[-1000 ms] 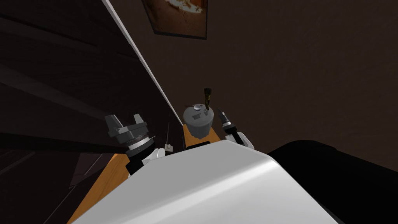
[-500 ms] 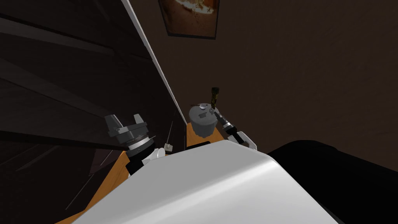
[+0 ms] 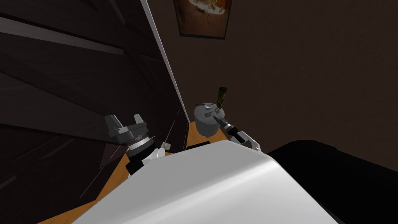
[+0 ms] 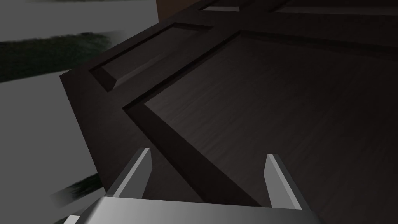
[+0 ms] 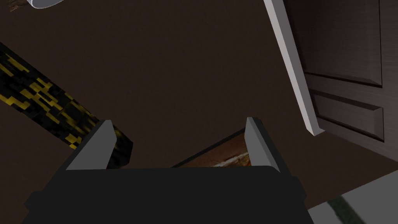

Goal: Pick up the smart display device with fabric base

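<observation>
Left gripper (image 3: pixel 124 118): fingers wide, empty, facing dark panelled door (image 4: pixel 252 97).
Right gripper (image 3: pixel 217 118): fingers wide, nothing between them.
Grey drum-shaped table (image 3: pixel 204 121) on orange wooden floor, just beside right fingertips; contact unclear.
Black-and-yellow patterned slab (image 5: pixel 46 101) just outside one finger.
Judged: reach nearly done; closing and lifting left.

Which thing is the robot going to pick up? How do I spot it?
Follow the long white strip down to the orange wooden floor at its foot. There stands a squat, grey, round table; the device is the small grey thing on top of it. Unlike the thin black-and-yellow speckled stick standing behind it, it is small and plain grey.
</observation>
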Motion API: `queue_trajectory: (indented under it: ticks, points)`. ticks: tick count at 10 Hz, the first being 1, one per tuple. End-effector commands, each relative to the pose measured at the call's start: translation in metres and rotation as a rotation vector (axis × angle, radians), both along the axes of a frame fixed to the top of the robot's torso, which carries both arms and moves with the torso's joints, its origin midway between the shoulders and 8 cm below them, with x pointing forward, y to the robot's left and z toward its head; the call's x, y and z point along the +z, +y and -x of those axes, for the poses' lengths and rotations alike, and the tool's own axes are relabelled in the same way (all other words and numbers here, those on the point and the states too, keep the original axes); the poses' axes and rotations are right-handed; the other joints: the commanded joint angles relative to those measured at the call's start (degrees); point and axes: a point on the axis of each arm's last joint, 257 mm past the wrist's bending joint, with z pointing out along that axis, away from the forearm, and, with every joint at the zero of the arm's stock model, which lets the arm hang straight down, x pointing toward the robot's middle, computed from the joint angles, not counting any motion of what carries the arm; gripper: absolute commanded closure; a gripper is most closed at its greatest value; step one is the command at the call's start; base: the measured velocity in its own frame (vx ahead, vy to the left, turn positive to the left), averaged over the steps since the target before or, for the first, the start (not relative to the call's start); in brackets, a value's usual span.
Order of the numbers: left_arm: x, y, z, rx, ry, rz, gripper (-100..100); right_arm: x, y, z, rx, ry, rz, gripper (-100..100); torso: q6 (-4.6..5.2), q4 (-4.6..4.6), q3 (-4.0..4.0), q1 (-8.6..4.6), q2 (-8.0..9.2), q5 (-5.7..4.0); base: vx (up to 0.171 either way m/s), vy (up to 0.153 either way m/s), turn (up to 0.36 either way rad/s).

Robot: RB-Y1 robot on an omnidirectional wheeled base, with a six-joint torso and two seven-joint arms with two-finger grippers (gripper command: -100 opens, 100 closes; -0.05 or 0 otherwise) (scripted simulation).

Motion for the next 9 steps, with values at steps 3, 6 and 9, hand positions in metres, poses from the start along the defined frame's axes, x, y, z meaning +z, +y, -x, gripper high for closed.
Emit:
queue_trajectory:
  ticks: [3,6,9]
  points:
    - [0.0,0.0,0.0,0.0,0.0,0.0,0,-0.046,-0.015,0.008,0.044,0.082,0.188,-100,0.0,0.0,-0.01,-0.09,-0.01,-0.03,0.023,0.158,0.095]
    - [0.0,0.0,0.0,0.0,0.0,0.0,0,-0.063,-0.027,0.013,0.079,0.119,0.292,-100,0.0,-0.01,-0.04,0.01,-0.06,0.0,0.035,0.142,0.047]
    - [0.0,0.0,0.0,0.0,0.0,0.0,0,-0.095,-0.047,0.025,0.129,0.182,0.456,-100,0.02,-0.02,-0.06,-0.26,-0.09,-0.05,0.048,0.107,0.076]
